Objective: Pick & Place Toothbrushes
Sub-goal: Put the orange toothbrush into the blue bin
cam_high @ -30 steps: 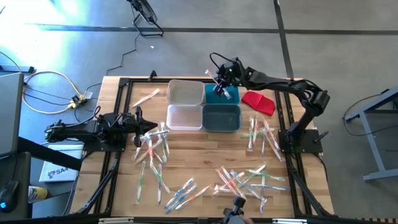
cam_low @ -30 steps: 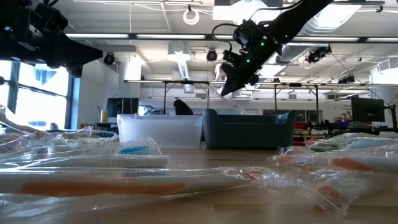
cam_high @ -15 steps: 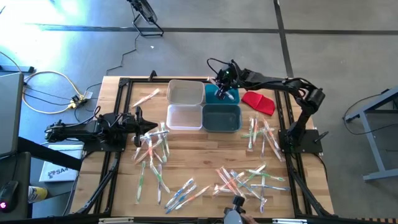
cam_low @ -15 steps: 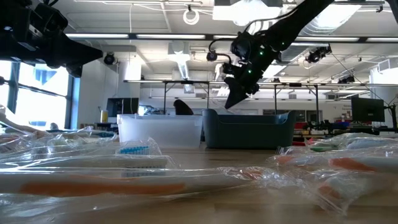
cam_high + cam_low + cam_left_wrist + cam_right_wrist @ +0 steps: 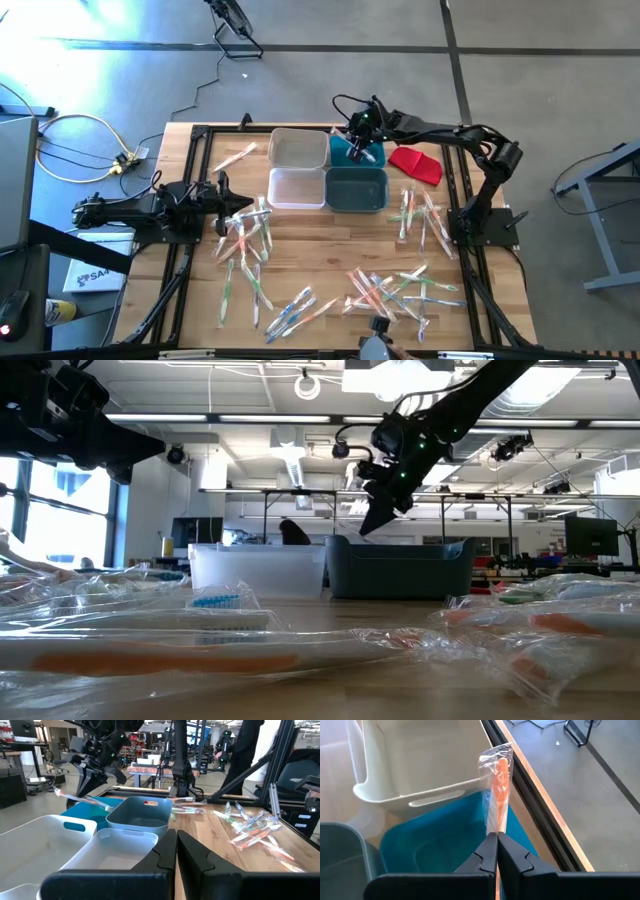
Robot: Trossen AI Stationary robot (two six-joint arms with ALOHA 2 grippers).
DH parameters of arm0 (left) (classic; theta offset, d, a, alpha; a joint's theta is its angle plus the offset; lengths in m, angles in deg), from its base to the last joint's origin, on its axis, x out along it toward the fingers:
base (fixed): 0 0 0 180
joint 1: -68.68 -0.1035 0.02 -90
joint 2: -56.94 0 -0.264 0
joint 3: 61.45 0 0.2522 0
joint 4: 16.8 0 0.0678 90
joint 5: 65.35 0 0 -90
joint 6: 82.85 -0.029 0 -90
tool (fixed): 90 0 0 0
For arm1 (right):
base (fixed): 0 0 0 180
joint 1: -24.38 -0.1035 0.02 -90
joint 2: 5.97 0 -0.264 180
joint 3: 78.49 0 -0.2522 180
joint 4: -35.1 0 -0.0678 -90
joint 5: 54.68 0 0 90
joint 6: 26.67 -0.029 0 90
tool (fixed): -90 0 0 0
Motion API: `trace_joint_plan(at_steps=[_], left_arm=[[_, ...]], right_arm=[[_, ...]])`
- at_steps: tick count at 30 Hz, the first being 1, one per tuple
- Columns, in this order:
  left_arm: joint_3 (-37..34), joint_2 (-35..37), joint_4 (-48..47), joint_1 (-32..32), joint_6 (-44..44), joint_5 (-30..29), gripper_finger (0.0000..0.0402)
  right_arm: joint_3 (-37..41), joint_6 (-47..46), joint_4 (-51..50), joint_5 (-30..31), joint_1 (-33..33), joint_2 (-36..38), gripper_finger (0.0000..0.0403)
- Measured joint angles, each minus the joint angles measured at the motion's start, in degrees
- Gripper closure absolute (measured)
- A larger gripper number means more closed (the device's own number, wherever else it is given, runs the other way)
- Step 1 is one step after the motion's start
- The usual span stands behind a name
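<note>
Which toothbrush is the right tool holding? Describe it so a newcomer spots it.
Find the four bins at the table's far side. Over the bright blue bin, the right tool is shut on a toothbrush. It is wrapped in clear plastic with an orange accent, the only one off the table.

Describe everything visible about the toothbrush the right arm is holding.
The wrapped toothbrush has an orange handle inside clear, crinkled plastic packaging. The right tool is shut on its middle, so it sticks out on both sides of the fingers. It hangs above the bright blue bin, beside the white bin, touching nothing but the fingers.
</note>
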Motion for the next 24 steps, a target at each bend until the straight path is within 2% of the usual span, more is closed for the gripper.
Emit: trace_joint_plan(at_steps=[11, 24], left_arm=[[0.00, 0.00, -0.01, -0.01, 0.00, -0.02, 0.0391], [0.00, 0.01, -0.01, 0.00, 0.00, -0.04, 0.0391]], right_arm=[[3.47, 0.04, 2.14, 0.39, -0.02, 0.02, 0.0401], [3.58, 0.08, 2.69, 1.11, -0.04, 0.04, 0.0401]])
